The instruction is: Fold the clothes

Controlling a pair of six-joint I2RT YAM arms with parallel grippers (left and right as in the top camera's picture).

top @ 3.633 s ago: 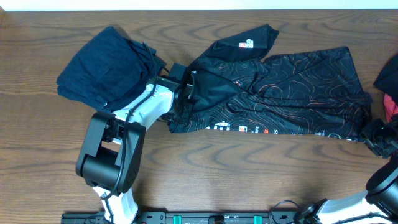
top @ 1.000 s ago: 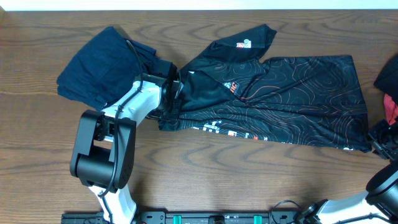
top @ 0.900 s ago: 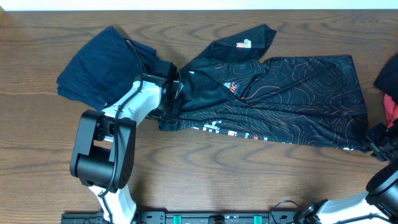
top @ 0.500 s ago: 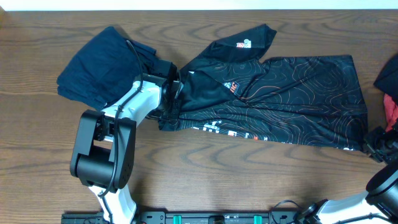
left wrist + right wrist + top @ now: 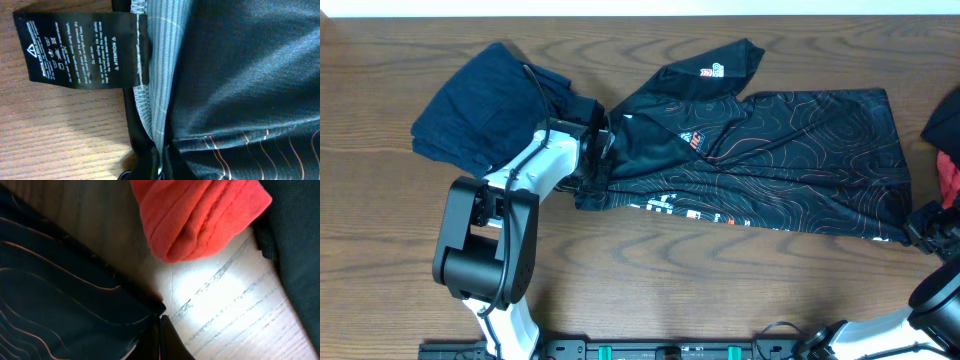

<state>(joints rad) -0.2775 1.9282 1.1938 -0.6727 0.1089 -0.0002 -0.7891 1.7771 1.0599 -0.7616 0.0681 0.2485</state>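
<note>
The clothes are a black jersey (image 5: 790, 160) with thin orange contour lines, lying stretched across the table, one sleeve (image 5: 715, 65) pointing to the far side. My left gripper (image 5: 602, 150) is shut on its left end. In the left wrist view the jaws (image 5: 160, 172) pinch the black cloth beside the light-blue inner collar (image 5: 160, 75) and a black care label (image 5: 85, 50). My right gripper (image 5: 917, 232) is at the jersey's near right corner. In the right wrist view it (image 5: 159, 330) is shut on that corner's hem (image 5: 75, 300).
A dark navy garment (image 5: 485, 100) lies bunched at the far left, touching the left arm. At the right edge lie a red cloth (image 5: 200, 215) and a dark cloth (image 5: 300, 255), close to the right gripper. Bare wood table (image 5: 700, 280) runs along the near side.
The right gripper has closed on the jersey's corner over the last second. Since the earliest frame the left gripper shifted left and the jersey lies flatter and more stretched.
</note>
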